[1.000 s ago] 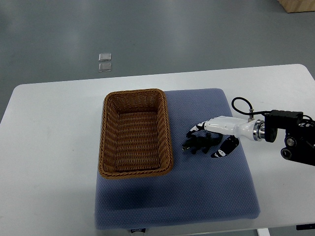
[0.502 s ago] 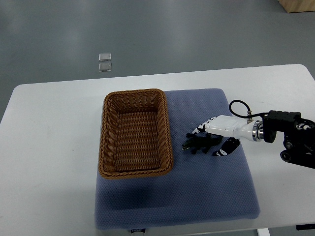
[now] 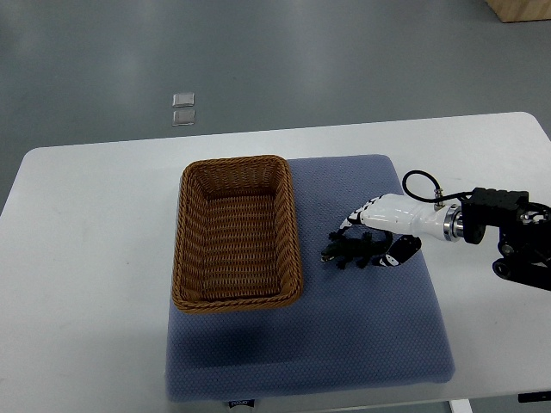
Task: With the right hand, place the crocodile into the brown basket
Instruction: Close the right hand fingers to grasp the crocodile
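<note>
Compared with half a second ago, the right hand has rolled and drawn in: its thumb, which then lay apart on the blue mat, now tucks against the near end of the crocodile, and the fingers arch lower over it. The hand is thus closed around the dark toy, fingers on its far side and thumb on its near side, though how firm the hold is cannot be read from above.

The crocodile lies on the mat, right of the worktop's centre and just beside the right long wall of the brown basket, not touching it. The basket is empty and sits along the mat's left edge. No left arm shows.

The step in hand looks like the grasp itself, with the lift not yet begun. The next move probably calls for a secure pinch, a rise high enough to clear the woven rim, a short carry leftward, and a release over the basket floor.
</note>
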Controlling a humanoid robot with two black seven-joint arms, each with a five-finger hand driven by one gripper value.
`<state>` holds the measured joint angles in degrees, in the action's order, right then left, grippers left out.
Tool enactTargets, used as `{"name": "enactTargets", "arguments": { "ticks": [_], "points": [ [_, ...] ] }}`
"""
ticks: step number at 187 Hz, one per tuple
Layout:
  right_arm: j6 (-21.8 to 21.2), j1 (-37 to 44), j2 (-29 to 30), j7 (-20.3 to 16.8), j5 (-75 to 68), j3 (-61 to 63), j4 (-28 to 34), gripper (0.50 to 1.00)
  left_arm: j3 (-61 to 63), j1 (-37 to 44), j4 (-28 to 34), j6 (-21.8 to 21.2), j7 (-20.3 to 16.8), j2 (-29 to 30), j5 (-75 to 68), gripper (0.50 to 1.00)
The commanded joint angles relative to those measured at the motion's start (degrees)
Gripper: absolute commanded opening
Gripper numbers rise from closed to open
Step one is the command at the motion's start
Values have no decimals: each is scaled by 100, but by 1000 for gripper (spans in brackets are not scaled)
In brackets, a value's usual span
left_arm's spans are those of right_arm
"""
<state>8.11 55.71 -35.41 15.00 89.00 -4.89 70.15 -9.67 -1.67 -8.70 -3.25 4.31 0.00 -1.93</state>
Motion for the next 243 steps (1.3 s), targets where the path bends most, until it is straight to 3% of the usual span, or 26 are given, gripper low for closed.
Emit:
{"name": "enactTargets", "arguments": {
  "ticks": [1,96,143,243],
  "points": [
    [-46,10,8,12,-6,50,-1,805,0,0,0,0,0,0,0,1000],
    [-433,81,-54,-5,91,32,-10,801,0,0,0,0,0,0,0,1000],
    [-494,107,-36,3,117,32,-1,717,0,0,0,0,0,0,0,1000],
    [-494,81,-1,12,170,32,-1,717,0,0,0,0,0,0,0,1000]
  ]
}}
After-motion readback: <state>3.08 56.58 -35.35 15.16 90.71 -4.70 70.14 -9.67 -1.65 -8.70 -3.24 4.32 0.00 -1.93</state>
